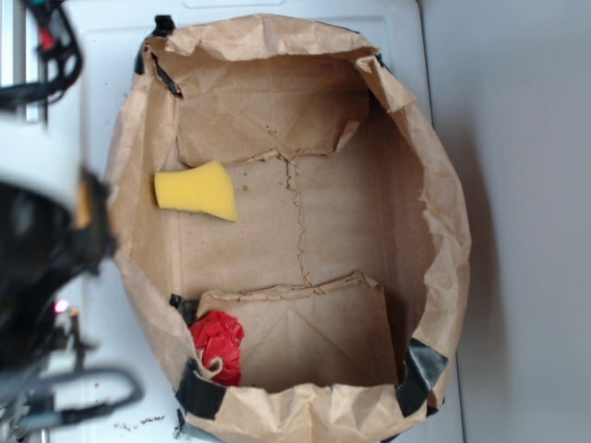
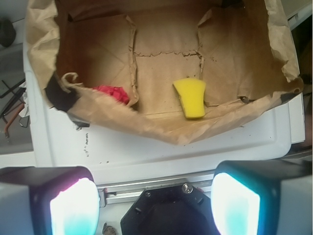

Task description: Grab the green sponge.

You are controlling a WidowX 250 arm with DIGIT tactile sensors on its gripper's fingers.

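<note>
Sponge foam, yellow and wedge-shaped with one curved edge, makes up the green sponge [image 1: 197, 191] [image 2: 190, 97], which lies flat on the floor of an open brown paper bag [image 1: 434, 185] [image 2: 44, 39]. The bag rests on a white table [image 1: 120, 37] [image 2: 161, 152] and covers most of it. In the exterior view the sponge sits against the bag wall that runs along the table's left edge, roughly midway along that wall. A wrinkled red wad [image 1: 218, 343] [image 2: 113, 92] lies in the bag corner nearest the table's lower left corner, well apart from the sponge, with a folded paper flap between the two. Black tape [image 1: 199, 395] [image 2: 61, 93] patches the bag rim near that corner.

The hand [image 2: 155, 205] is released: in the wrist view its two fingers [image 2: 74, 208] stand wide apart at the bottom of the picture, with nothing between them. It hangs outside the bag, beyond the table's edge on the sponge's side, touching neither the sponge nor the bag. In the exterior view the arm is only a dark blur at the left.
</note>
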